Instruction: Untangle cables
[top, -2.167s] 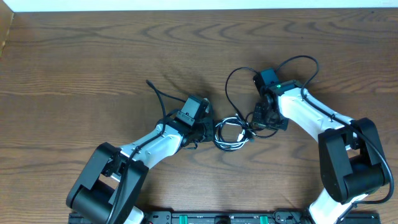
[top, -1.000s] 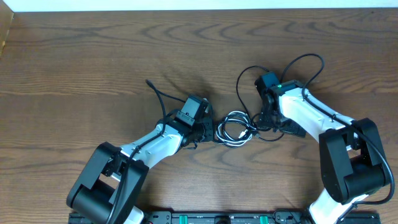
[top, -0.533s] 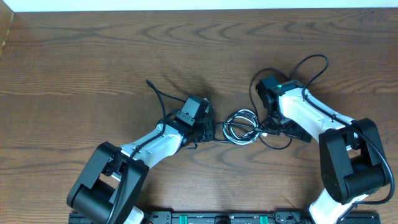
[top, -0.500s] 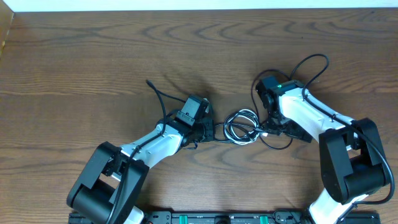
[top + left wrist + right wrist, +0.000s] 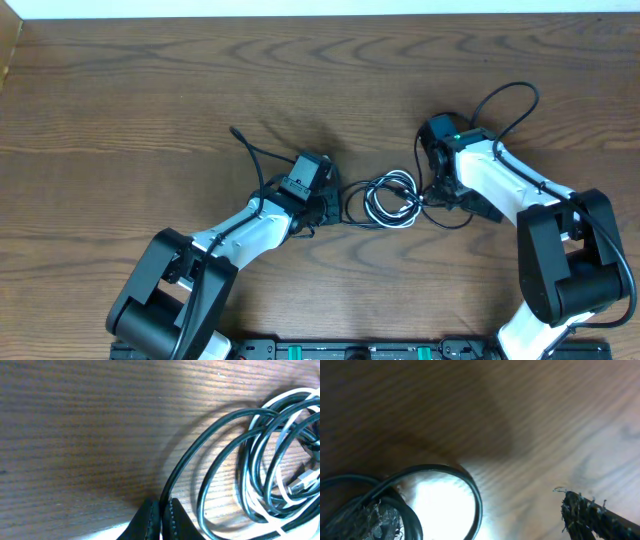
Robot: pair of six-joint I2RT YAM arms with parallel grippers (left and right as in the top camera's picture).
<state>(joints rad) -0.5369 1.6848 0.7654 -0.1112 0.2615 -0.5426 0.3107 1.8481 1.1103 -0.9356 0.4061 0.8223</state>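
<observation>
Now my left hand (image 5: 161, 509) pinches the black cable (image 5: 186, 458) just beside the tangled coil (image 5: 385, 212); my right hand (image 5: 470, 505) gapes open. The coil has shifted right since.

- This looks like a robot lab: I work at a wood-grain table (image 5: 120, 90).
- My left arm (image 5: 235, 232) and right arm (image 5: 510, 185) rise from a black rail (image 5: 330, 351) at its edge.

overhead: straight down, far, whole table (image 5: 120, 90)
left wrist: close, low; cables (image 5: 257, 455) at 3 o'clock
right wrist: close, blurred
shared: cables
</observation>
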